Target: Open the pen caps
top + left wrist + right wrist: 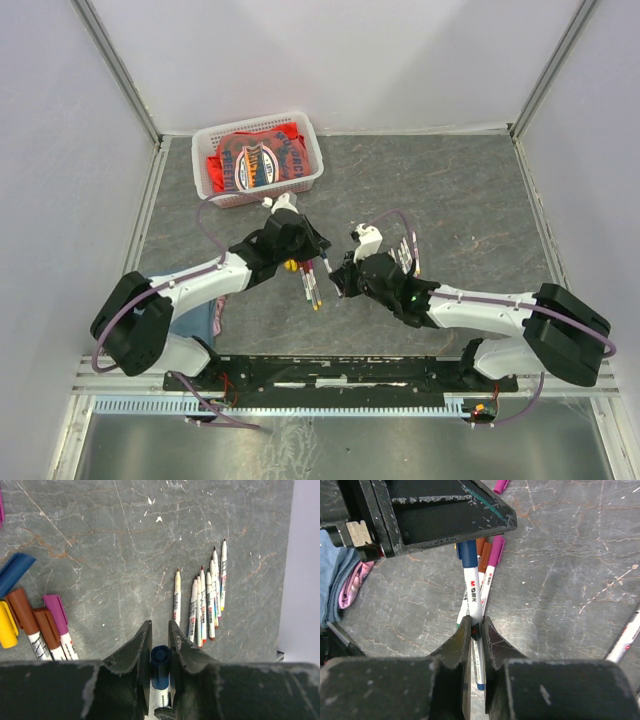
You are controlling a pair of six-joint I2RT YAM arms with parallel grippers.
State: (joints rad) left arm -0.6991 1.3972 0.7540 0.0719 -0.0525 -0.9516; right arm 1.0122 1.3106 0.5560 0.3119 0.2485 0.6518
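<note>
A grey marbled table (pixel 450 190) bears a white basket (pixel 316 150). Just nearside of the basket lie pens (pixel 68 649) with brown, yellow, magenta and blue pen caps (pixel 22 611). Farther to its near right lies a row of uncapped pens (pixel 205 605), and farthest nearside a blue cloth (pixel 205 320).

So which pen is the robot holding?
The one with the dark blue cap: left gripper on cap, right gripper on barrel. Other pens lie on the table.

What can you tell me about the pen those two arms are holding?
The pen is a slim white plastic marker with printed lettering and a dark blue cap, which looks fully on. It is held above the grey table, the left end effector pinching the cap end, the right end effector clamped on the barrel.
</note>
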